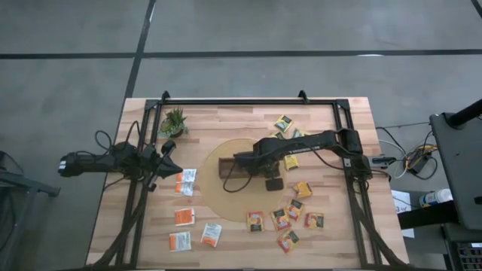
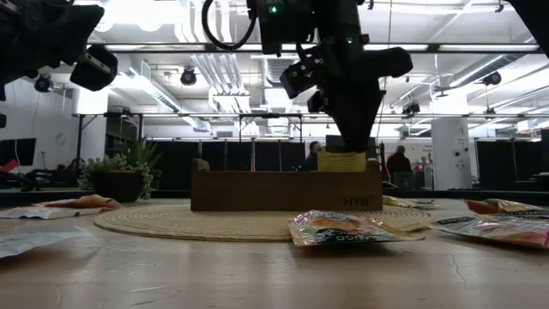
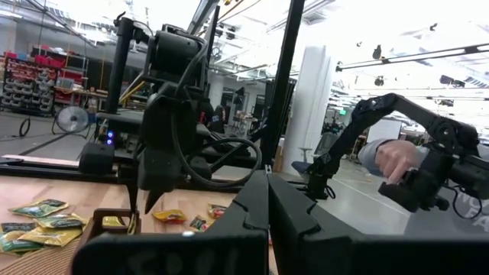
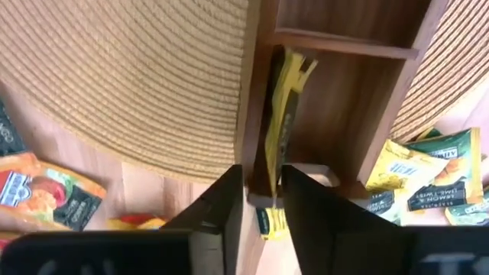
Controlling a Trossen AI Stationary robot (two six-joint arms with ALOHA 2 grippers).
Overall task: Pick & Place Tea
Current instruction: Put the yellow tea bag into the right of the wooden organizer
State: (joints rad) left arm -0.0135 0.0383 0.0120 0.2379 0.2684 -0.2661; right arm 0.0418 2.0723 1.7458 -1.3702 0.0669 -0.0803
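Spanning most of the high view, the wooden table [image 1: 226, 124] carries a round woven mat [image 1: 218, 197] at its middle, and on that mat lies the dark brown divided tray [image 1: 227, 165], long and narrow.

Both dark arms reach in from the table's sides. The right arm stretches leftward over the mat, and its right gripper [image 4: 263, 200] hangs above the tray's right end compartment. Its 2 fingers stand slightly parted, 1 on either side of a yellow-green sachet [image 4: 280, 122] that stands on edge inside that compartment, against the tray wall. Whether the fingers actually press the sachet I cannot tell; the gap between them looks a little wider than the packet. In the low view the sachet's top shows above the tray rim, right under the gripper.

The left arm waits over the table's left side, its left gripper [image 3: 267, 200] clenched with nothing in it, raised above the surface.

Loose tea sachets lie scattered elsewhere: yellow-green ones [image 1: 284, 123] at the far right near the frame, orange-brown ones [image 1: 280, 219] in a cluster at the near right, and white-and-orange ones [image 1: 184, 217] at the near left.

A small potted plant [image 1: 174, 120] stands at the far left corner.
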